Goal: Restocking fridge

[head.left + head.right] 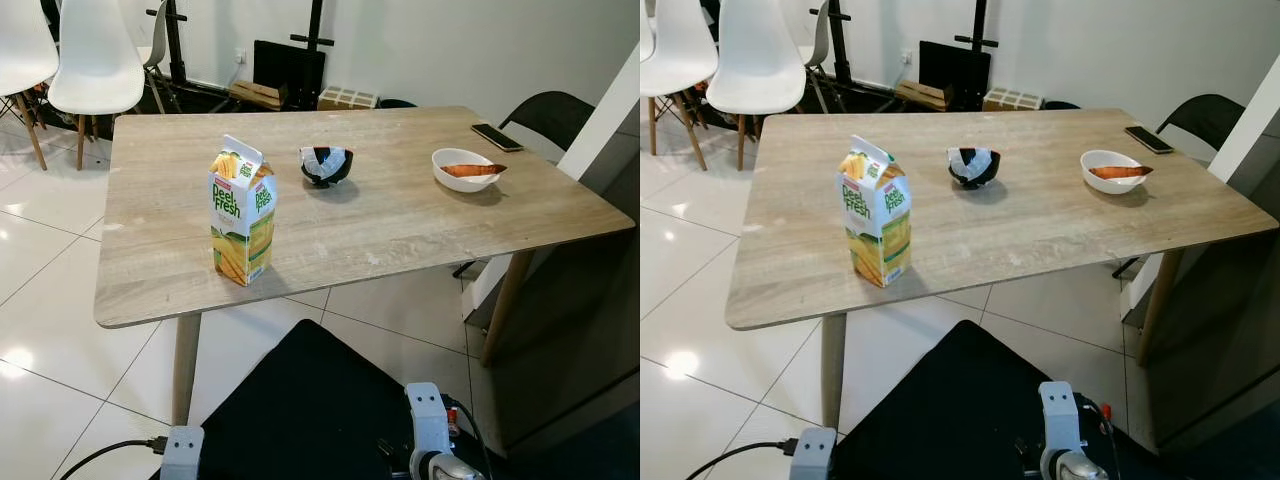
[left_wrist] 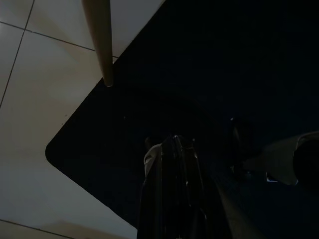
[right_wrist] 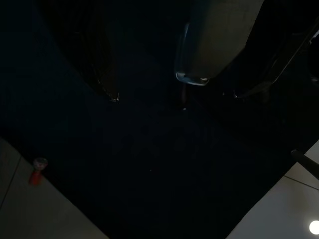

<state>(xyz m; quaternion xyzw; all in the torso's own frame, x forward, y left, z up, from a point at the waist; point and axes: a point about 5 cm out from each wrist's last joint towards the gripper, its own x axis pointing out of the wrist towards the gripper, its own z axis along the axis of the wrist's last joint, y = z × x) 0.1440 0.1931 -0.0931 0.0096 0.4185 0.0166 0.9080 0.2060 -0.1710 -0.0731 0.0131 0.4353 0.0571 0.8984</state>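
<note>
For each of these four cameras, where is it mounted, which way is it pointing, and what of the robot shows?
Left eye view: on the head, looking forward and down at the table with the juice carton; both silver arms show at the bottom.
Right eye view: the other head eye, same scene, slightly shifted.
Left wrist view: on the left wrist, looking down along the left end effector at a black mat, tiles and a table leg.
Right wrist view: looking down along the right end effector at the mat.
Both wrist views share the mat.

The black chair (image 1: pixel 556 112) is half hidden behind the desk (image 1: pixel 400 225); the white chairs (image 1: pixel 95 60) are cut off above.
</note>
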